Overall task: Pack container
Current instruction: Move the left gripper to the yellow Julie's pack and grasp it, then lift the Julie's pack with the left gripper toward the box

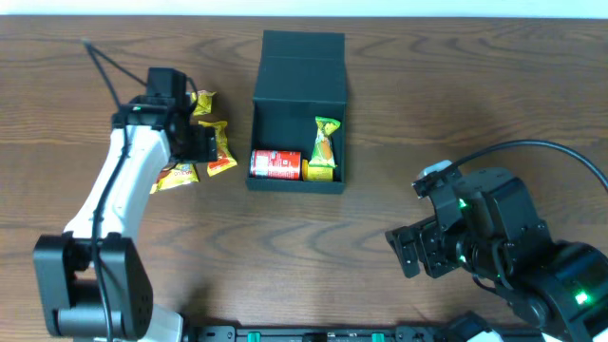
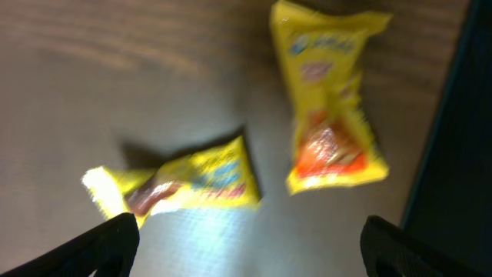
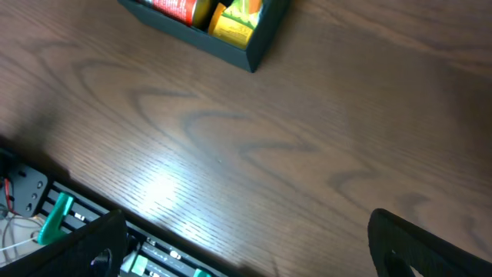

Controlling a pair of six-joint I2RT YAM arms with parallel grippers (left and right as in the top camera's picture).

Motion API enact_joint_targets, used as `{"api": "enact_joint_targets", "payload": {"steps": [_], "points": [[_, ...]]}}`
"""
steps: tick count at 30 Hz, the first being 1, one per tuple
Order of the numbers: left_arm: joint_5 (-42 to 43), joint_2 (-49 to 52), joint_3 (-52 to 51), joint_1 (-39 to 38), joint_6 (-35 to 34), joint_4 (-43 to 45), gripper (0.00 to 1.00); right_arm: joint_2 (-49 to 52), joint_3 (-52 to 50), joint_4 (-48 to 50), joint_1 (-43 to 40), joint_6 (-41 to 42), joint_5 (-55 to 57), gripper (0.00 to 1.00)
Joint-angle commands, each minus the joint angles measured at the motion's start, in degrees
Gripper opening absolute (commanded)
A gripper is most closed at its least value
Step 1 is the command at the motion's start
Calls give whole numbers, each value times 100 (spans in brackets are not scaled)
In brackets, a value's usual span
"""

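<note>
The dark container [image 1: 264, 104] stands open at the middle back, its flap lid [image 1: 302, 47] folded away. Inside lie a red can [image 1: 275, 163], a green packet [image 1: 326, 139] and a yellow packet [image 1: 320, 172]. Three yellow snack packets [image 1: 220, 150] lie left of it. My left gripper [image 1: 199, 142] is open and empty above them. In the left wrist view [image 2: 250, 250] two packets show, one ahead [image 2: 330, 100] and one lower left [image 2: 184, 185]. My right gripper [image 1: 410, 249] is open and empty over bare table at the front right. It also shows in the right wrist view [image 3: 246, 246].
The container's wall [image 2: 461, 154] fills the right edge of the left wrist view. Its front corner [image 3: 254, 50] shows at the top of the right wrist view. A rail with green parts [image 3: 54, 219] runs along the table's front edge.
</note>
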Motion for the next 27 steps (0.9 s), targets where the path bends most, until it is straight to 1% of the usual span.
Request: {"api": "enact_joint_targets", "payload": {"steps": [1, 5, 8, 13, 17, 19, 21, 24, 27], "points": [[236, 227, 103, -170, 83, 278, 94, -31, 13, 11, -26, -68, 146, 99], [339, 651, 103, -210, 57, 715, 93, -31, 13, 9, -26, -70, 188, 99], [588, 914, 103, -210, 57, 933, 91, -31, 13, 9, -26, -72, 188, 99], [664, 1161, 103, -210, 37, 1178, 84, -28, 13, 13, -26, -72, 264, 99], [664, 1270, 103, -210, 7, 1392, 75, -28, 13, 13, -26, -70, 321, 99], [664, 1287, 103, -205, -17, 1486, 67, -28, 13, 13, -26, -70, 321, 99], [662, 1287, 103, -205, -94, 1552, 63, -28, 13, 15, -26, -70, 321, 99], [660, 1287, 103, -205, -94, 1611, 62, -28, 13, 15, -26, -70, 321, 99], [660, 1287, 101, -205, -92, 1602, 63, -28, 13, 17, -26, -70, 321, 99]]}}
